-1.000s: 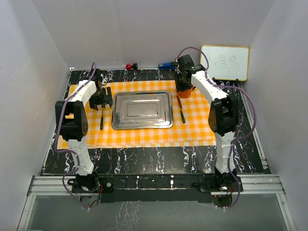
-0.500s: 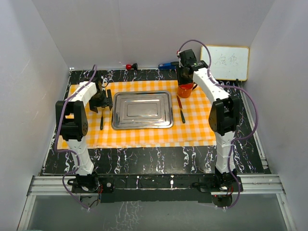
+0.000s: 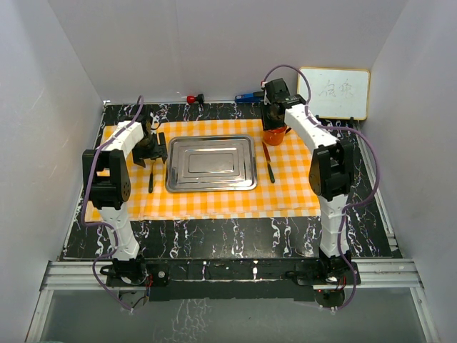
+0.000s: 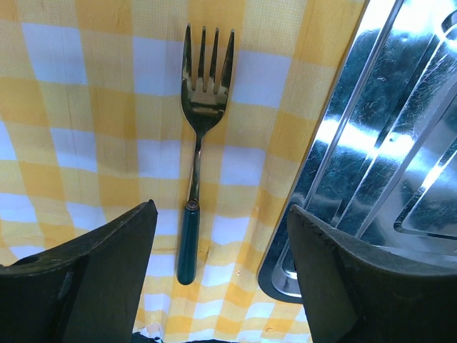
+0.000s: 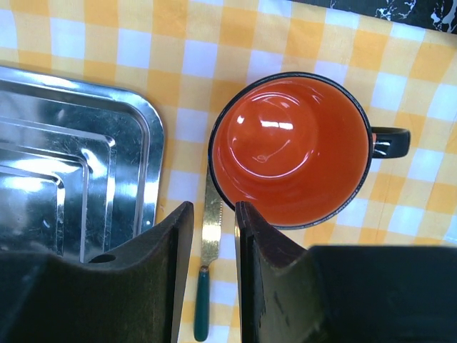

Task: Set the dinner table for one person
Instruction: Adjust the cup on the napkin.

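Dinner table (image 3: 214, 236): spans the centre of the top view. Its black margin shows all round the checked cloth (image 3: 214, 204) and is widest along the right edge.

Left gripper (image 4: 221, 214): fingers spread wide, holding nothing. It is above the fork (image 4: 196, 157), which lies clear of the tray (image 3: 211, 163) rim to its right.

Right gripper (image 5: 213, 207): fingers only narrowly apart, gripping nothing. The knife (image 5: 209, 229) blade and the mug (image 5: 293, 150) rim show through the gap, near the cloth's upper right corner.

White-and-black arms (image 3: 123, 137), purple cables (image 3: 285, 68)
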Controlling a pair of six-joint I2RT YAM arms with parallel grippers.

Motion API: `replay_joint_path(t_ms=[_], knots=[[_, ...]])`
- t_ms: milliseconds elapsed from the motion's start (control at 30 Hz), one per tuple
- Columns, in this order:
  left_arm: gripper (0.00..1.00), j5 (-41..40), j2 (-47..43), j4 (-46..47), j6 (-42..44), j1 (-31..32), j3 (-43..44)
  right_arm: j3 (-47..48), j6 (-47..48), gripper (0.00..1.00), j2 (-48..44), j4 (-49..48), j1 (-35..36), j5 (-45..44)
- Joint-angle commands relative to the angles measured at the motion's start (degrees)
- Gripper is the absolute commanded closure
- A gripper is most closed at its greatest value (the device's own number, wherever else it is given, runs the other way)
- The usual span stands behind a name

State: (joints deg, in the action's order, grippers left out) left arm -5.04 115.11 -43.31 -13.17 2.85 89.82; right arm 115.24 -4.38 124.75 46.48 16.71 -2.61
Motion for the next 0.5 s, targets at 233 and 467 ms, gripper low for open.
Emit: replay_joint_path(t_ms=[233, 467], knots=[[0.27, 0.05, -1.78, -0.65, -0.13, 0.14, 0.0, 1.46, 2.37, 0.71, 2.96, -5.78, -0.52, -0.68], [0.27, -0.22, -1.3, -0.72, -0.28, 0.08, 0.09, 1.52, 2.75, 0.72, 5.21, -5.91, -0.65, -0.76]])
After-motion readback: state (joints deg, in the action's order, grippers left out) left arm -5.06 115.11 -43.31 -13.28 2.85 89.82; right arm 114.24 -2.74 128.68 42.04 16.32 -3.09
